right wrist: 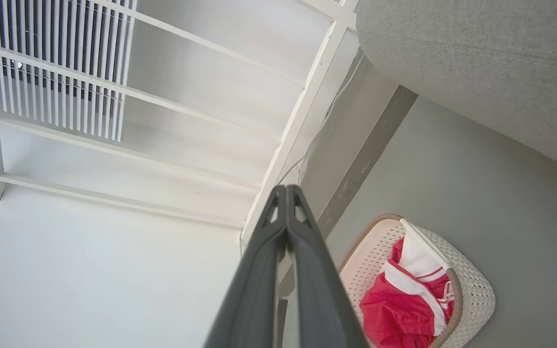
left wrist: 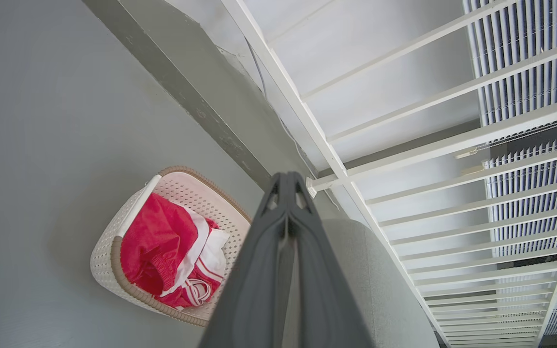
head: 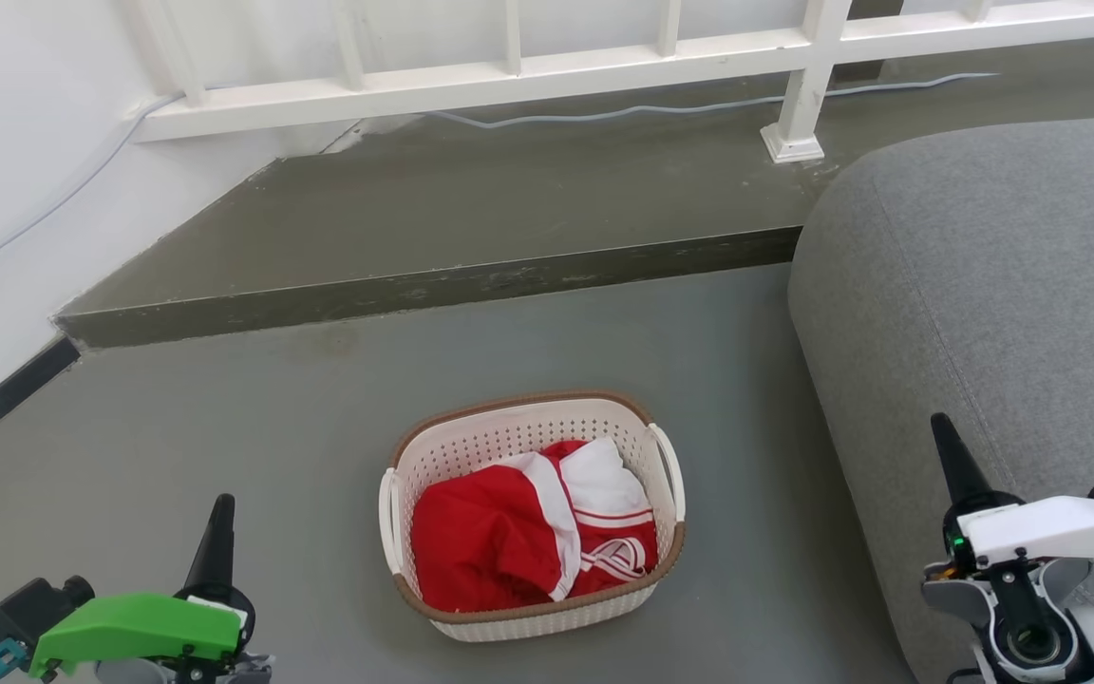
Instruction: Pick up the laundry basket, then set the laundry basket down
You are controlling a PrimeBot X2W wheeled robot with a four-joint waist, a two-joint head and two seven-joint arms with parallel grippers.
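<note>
Bare floor (head: 224,427) lies left of the basket (head: 547,622). A sofa (head: 984,285) stands near its right; a step (head: 433,285) rises behind.

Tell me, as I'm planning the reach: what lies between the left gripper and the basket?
Bare grey floor: in the head view, nothing sits between the left gripper and the basket.

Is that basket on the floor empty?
No, the laundry basket holds a crumpled red and white garment that covers most of its bottom.
</note>
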